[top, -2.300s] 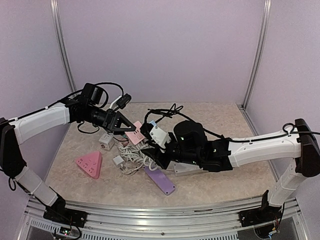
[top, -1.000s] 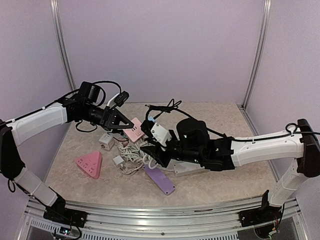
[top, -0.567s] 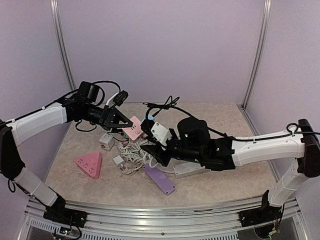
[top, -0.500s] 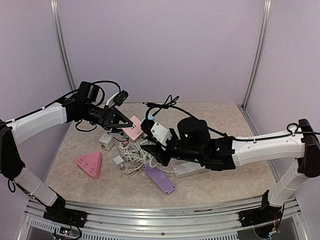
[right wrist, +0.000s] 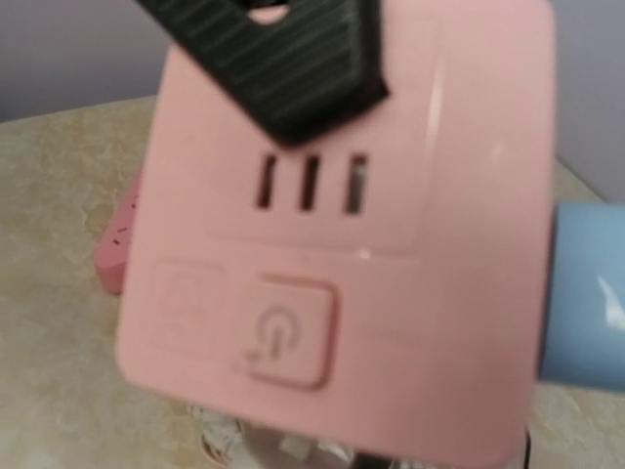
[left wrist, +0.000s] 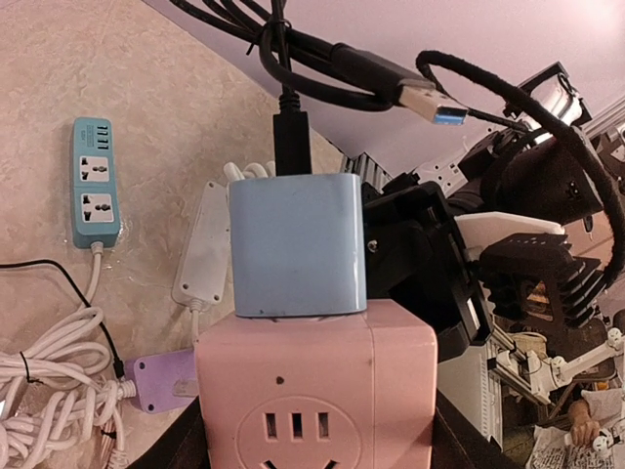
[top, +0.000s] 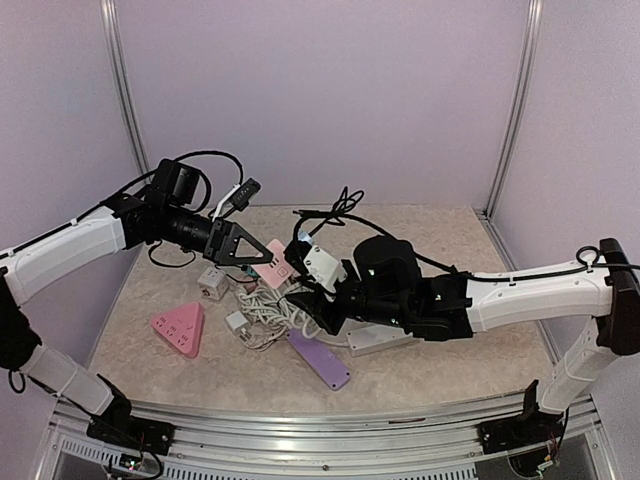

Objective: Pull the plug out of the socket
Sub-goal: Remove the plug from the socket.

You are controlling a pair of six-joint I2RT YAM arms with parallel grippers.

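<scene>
Showing, nearest at lower centre of the top view, a purple power strip (top: 322, 363) and, to its left, a pink triangular socket (top: 180, 330). Showing a white cable bundle (top: 265, 308) just beyond, on the table (top: 450, 240). Pinching the pink cube socket (left wrist: 317, 401) in the left gripper (top: 250, 256), above that bundle at centre left. Carrying the blue plug (left wrist: 298, 244) seated in the socket's top face, a black cable (left wrist: 291, 137) rising from it. Touching the plug's right side with the right gripper (left wrist: 410, 254); clamped or merely alongside: cannot tell.
</scene>
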